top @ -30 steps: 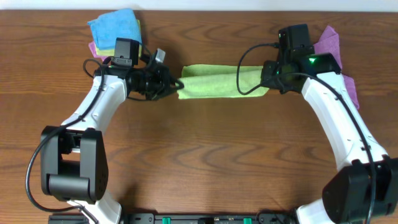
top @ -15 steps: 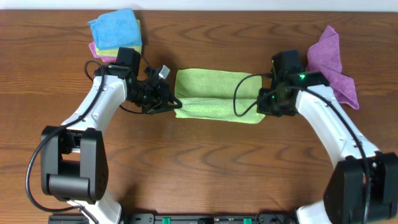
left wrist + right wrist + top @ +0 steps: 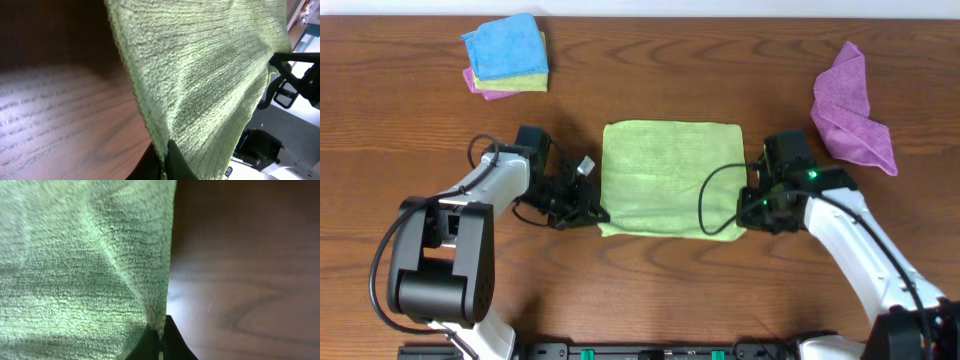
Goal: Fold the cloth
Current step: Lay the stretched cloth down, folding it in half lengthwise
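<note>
Upper left of the overhead frame: cloth stack [image 3: 505, 55], blue on top w/ yellow-green & pink edges showing under it, well apart from both arms. Lower down, left of ctr: L gripper [image 3: 595, 214] reaches in from the picture's left, low over the table [image 3: 650, 290], tip at the btm-left corner of the green cloth [image 3: 670, 175]. In its wrist view the dark fingers [image 3: 176, 162] sit at the btm of the frame, pinched tight on the cloth's edge w/ no gap showing. Terry fabric runs up & right from the pinch, wood grain to the left. The green cloth lies at ctr of the table, spread out as a near-square sheet. Its top edge is straight & flat, its btm edge a bit uneven btwn the two grippers. Can't tell if the gripped corners touch the wood. A black cable [image 3: 705, 200] loops from the right arm over the cloth's right part. Right of ctr: R gripper [image 3: 748, 214] comes in from the picture's right, at the cloth's btm-right corner. In its wrist view the fingers [image 3: 176, 349] are closed together on the cloth's right edge at the btm of the frame, w/ a crease running up & left from the grip and bare wood filling the right half. Upper right: purple cloth [image 3: 853, 110], crumpled, apart from the green one, up & right of the R gripper.
</note>
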Controlling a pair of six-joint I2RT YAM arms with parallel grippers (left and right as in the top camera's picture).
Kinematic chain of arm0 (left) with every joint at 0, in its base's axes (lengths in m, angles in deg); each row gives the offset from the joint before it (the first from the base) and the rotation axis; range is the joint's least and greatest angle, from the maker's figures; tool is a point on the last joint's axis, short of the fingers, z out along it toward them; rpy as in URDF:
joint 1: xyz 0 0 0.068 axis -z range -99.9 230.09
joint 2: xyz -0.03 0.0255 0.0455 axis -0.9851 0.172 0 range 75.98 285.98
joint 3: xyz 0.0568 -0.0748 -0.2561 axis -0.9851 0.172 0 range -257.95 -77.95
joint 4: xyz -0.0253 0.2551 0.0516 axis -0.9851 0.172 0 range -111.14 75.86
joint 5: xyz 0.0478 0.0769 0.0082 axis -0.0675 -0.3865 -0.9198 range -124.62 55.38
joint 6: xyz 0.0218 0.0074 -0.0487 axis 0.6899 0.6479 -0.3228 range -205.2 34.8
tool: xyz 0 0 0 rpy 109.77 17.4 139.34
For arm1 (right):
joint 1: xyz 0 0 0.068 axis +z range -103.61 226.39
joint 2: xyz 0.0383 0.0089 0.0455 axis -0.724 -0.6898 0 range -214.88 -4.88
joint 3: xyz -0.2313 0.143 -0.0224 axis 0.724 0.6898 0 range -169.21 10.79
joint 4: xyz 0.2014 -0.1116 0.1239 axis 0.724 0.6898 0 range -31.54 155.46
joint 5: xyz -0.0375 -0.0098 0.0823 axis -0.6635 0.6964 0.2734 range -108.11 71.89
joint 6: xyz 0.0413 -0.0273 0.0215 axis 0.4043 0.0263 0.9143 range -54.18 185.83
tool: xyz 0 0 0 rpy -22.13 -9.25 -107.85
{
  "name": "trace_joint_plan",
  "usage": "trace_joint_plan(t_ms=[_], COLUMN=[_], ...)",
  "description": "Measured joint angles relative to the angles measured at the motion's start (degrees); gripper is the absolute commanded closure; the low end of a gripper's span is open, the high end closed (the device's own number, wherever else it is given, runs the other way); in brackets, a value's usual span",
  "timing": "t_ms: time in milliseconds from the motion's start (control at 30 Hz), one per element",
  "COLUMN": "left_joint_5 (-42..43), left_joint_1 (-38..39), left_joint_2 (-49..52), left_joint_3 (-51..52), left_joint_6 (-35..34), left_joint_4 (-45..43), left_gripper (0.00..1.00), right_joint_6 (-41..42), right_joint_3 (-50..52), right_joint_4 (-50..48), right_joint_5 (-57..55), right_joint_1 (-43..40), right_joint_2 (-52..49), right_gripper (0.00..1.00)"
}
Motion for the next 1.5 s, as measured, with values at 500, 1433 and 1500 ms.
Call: trace_joint_plan(t_ms=[500,1433,1500], left_joint_5=[1.97,-16.48,-18.58], left_joint_1=[0.0,4.13,4.24], left_joint_2=[-2.43,-10.62,-10.34], left_joint_3=[7.43,7.87,7.87], left_joint_6=[1.81,-31.34,-31.95], left_joint_4=[-2.29,-44.24,-45.79], left_gripper=[0.94,0.94,0.94], right_joint_6=[1.9,4.11,4.11], right_joint_3=[8.02,8.13,8.13], right_joint_4=[-3.1,-41.46,-42.95], right_joint_5=[0.76,-6.93,-7.19], right_joint_1=[0.0,0.0,0.0], right_joint_2=[8.52,-2.82,-3.56], right_gripper=[0.99,0.99,0.99])
